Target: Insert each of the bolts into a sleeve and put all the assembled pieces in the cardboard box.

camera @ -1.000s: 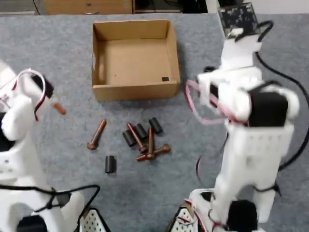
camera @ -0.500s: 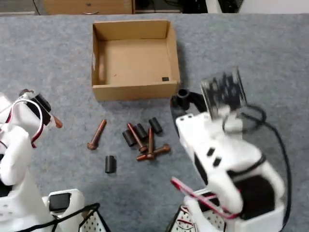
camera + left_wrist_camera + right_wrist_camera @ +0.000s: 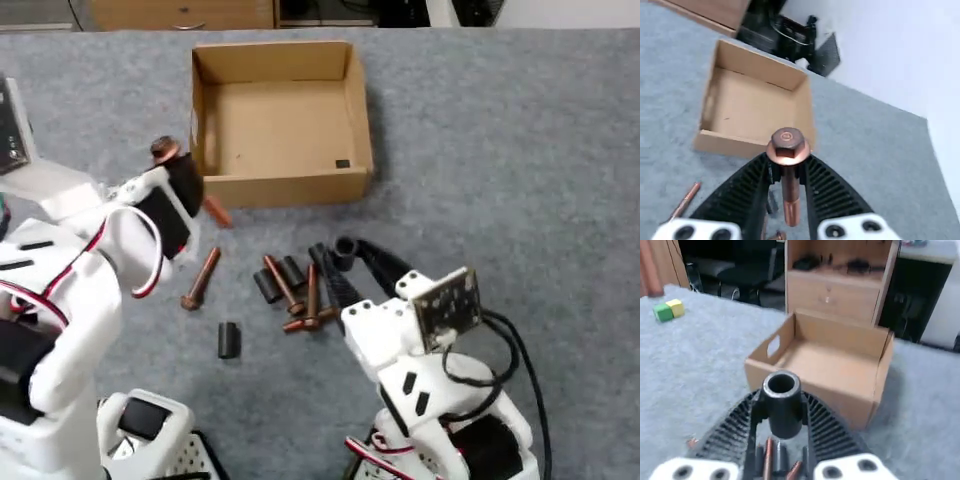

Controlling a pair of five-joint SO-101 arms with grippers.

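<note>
The open cardboard box (image 3: 280, 185) stands at the back of the grey table, with nothing inside. My left gripper (image 3: 183, 180) is shut on a copper bolt (image 3: 214, 211), held just left of the box's front corner; the bolt (image 3: 786, 180) points head-up between the fingers. My right gripper (image 3: 345, 254) is shut on a black sleeve (image 3: 345, 246), whose open bore (image 3: 782, 384) faces the camera, in front of the box (image 3: 840, 365). Loose bolts (image 3: 200, 278) (image 3: 311, 297) and sleeves (image 3: 229, 339) (image 3: 291, 272) lie in a small pile before the box.
Both arm bases stand at the table's front edge, left (image 3: 60, 400) and right (image 3: 440, 420). A green and a yellow block (image 3: 668, 310) sit far off on the table. Wooden furniture (image 3: 840, 295) stands beyond the table's back edge.
The right arm swung down from beside the box to the front, bringing its sleeve next to the pile. The left arm rose and moved right with its bolt toward the box corner.
</note>
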